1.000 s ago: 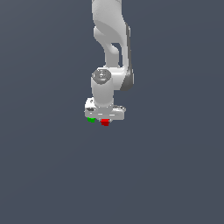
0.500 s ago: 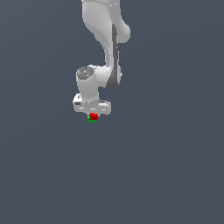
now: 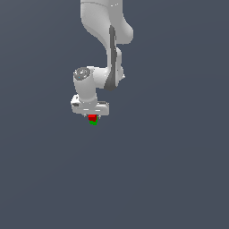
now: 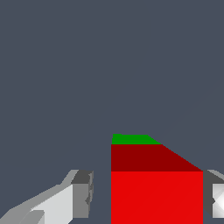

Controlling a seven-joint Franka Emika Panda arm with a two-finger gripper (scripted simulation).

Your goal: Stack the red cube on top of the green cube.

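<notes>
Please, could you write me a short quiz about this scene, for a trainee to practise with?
1. Which lies lower in the exterior view: the red cube or the green cube?
2. True or false: the two cubes lie side by side, far apart.
3. The tool is: A) far away from both cubes; B) right around the red cube; C) underneath the green cube.

Key: 1 the green cube; 2 false; 3 B.

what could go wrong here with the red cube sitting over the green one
1. In the wrist view the red cube hides all but a sliver of the green cube, so the two may be offset; a poorly centred cube might tip off.
2. One finger stands apart from the red cube, so the gripper looks open; pulling away crooked might nudge the stack.
</notes>
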